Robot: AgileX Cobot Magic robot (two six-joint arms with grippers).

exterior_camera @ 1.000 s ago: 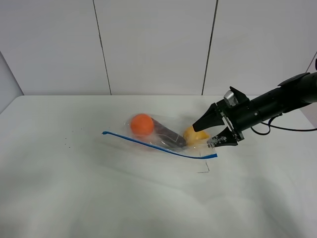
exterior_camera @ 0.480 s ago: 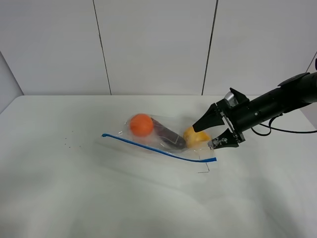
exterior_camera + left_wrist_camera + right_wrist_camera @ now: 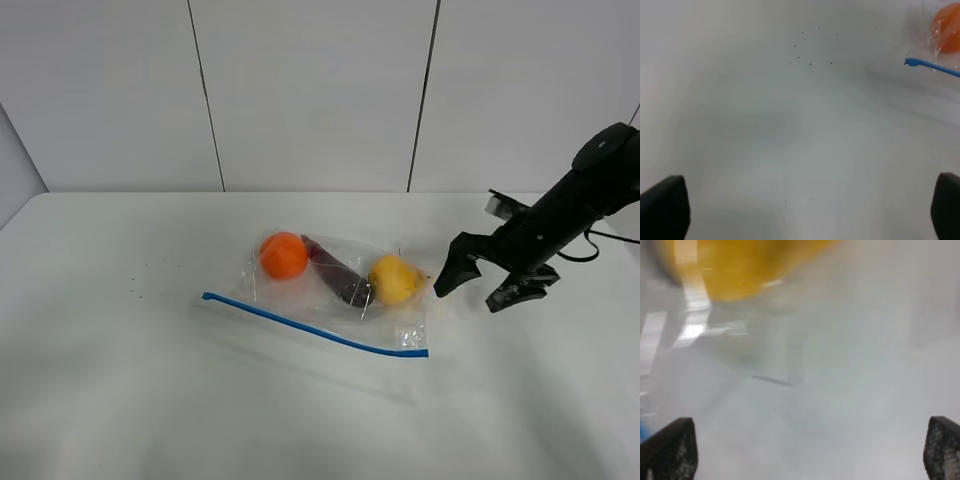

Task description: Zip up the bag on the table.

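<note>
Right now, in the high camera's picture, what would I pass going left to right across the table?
Left tip of the blue zip strip → orange item → dark purple item → yellow item → right end effector.

Right arm (image 3: 590,185) reaches in from the right edge of the high view, angled down and inward. Right gripper (image 3: 483,285) sits low, jaws spread wide, nothing between them. Its wrist view is blurred; the two dark fingertips (image 3: 670,450) show at the frame corners, far apart. Left arm isn't in the high view. Left gripper (image 3: 800,210) per its wrist cam: fingertips (image 3: 662,207) at opposite corners, wide apart, holding nothing.
</note>
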